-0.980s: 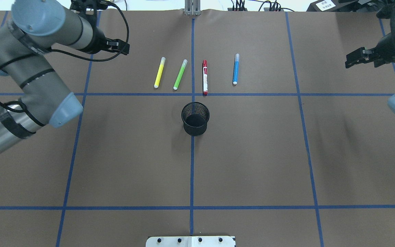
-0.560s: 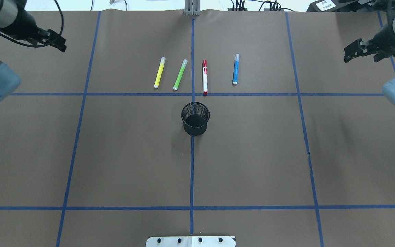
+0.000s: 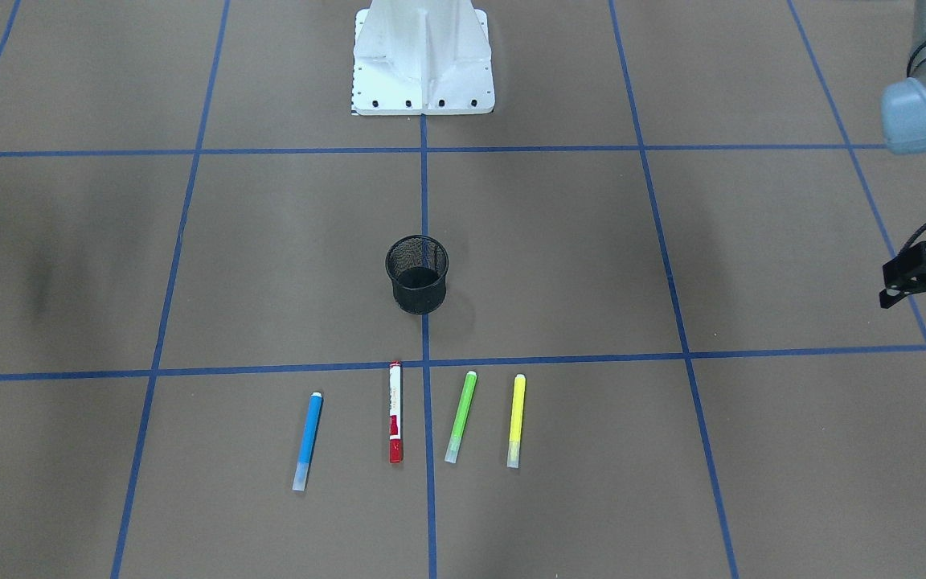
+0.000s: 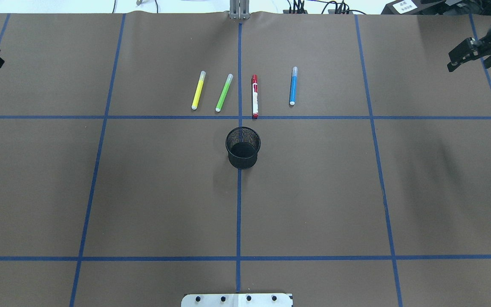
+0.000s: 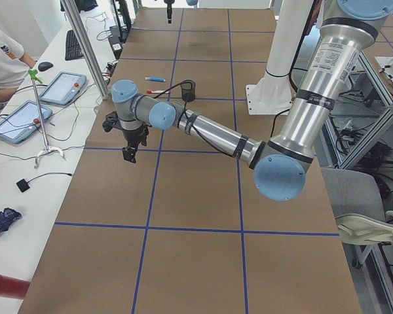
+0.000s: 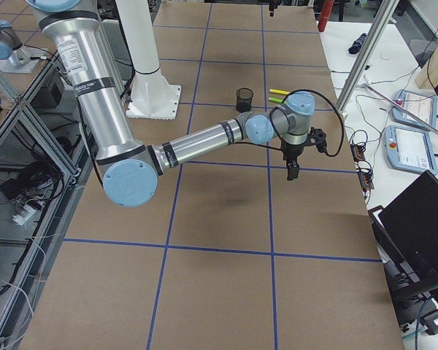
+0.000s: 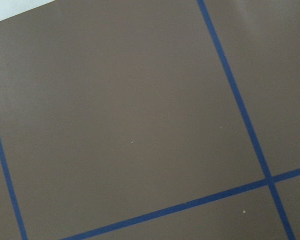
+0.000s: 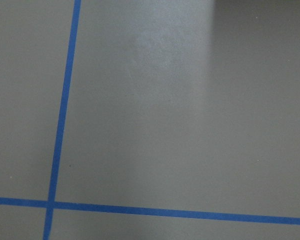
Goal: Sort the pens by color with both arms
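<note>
Left gripper (image 5: 129, 154) hangs fingers-down over the far left edge of the table, and its jaws are wide apart. Right gripper (image 6: 293, 173) hangs the same way over the far right edge, and its jaws are equally wide apart. Neither has a pen in it.

We see the left arm (image 5: 209, 131) stretched long and low out to its side of the table, and the right arm (image 6: 204, 142) stretched out likewise to the other side. Both wrist cameras show only the table's brown covering (image 4: 164, 192) and its blue tape lines (image 4: 92, 187), apart from a white strip past the table's edge in the left one.

At the near edge stands the white base (image 3: 423, 60). A black mesh cup (image 4: 243, 147) stands upright on the centre tape line, about mid-table.

Just beyond the cup, past the cross tape line, the four pens lie flat in a row, each pointing roughly near-to-far. From left to right they are:
- the yellow pen (image 4: 198, 90)
- the green pen (image 4: 224, 92), leaning slightly
- the red pen (image 4: 254, 96), just right of the centre line with its near end touching the cross tape
- the blue pen (image 4: 293, 85), set a little farther off

All four lie well apart from both grippers. The yellow pen is nearest the left gripper's side and the blue pen nearest the right's.
</note>
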Controlling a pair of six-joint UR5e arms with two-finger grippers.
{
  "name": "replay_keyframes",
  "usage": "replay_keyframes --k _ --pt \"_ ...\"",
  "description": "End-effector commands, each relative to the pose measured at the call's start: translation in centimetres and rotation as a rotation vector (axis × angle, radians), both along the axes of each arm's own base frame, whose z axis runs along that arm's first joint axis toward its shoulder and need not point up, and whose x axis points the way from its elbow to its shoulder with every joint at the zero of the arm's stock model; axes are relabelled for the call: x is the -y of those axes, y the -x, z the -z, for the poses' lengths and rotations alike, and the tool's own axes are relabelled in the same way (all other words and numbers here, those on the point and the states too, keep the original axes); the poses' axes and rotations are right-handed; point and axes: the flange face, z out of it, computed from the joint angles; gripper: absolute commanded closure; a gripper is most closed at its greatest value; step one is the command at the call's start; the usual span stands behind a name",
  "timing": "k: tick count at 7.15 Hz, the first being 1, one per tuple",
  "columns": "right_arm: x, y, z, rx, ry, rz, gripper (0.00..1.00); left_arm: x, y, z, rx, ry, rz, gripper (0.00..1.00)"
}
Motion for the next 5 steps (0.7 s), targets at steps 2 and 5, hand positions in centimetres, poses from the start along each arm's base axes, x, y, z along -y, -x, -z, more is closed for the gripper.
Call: replay_keyframes --k 2,5 --pt "-3.2 -5.8 -6.0 0.058 0.062 -0.005 0.01 -4.2 4.7 -6.8 -0.061 0.124 0.038 0.00" --pt "-8.4 -7.1 -7.6 0.046 0.066 -0.014 0.01 -5.7 5.2 -8.3 -0.057 0.146 0.044 0.00"
